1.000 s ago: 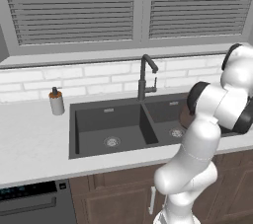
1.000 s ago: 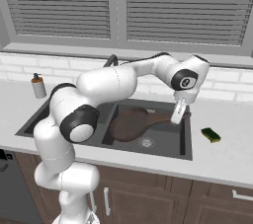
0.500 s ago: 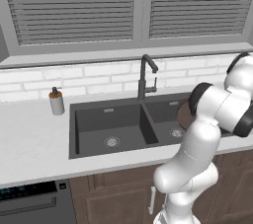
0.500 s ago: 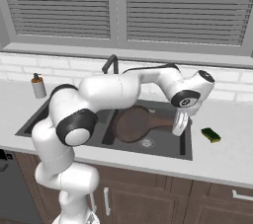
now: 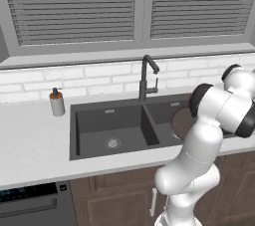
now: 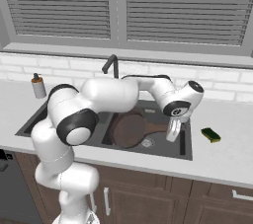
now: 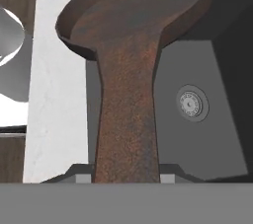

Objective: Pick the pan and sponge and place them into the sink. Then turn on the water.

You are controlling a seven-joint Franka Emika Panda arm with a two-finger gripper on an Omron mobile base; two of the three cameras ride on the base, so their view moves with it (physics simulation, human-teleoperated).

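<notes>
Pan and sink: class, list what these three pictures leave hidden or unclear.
- Left base view: the arm covers most of the pan and the right basin of the sink.
- Right base view: the sponge is too small for surface detail.
- Hand view: the gripper fingertips are cut off by the bottom edge beside the pan's handle.

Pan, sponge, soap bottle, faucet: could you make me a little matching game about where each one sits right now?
Things:
1. pan
2. sponge
3. soap bottle
4. faucet

Places:
A. on the counter left of the sink
B. behind the sink, between the basins
C. over the right basin, handle in the end effector
D. on the counter right of the sink

Pairs: 1-C, 2-D, 3-A, 4-B
</notes>
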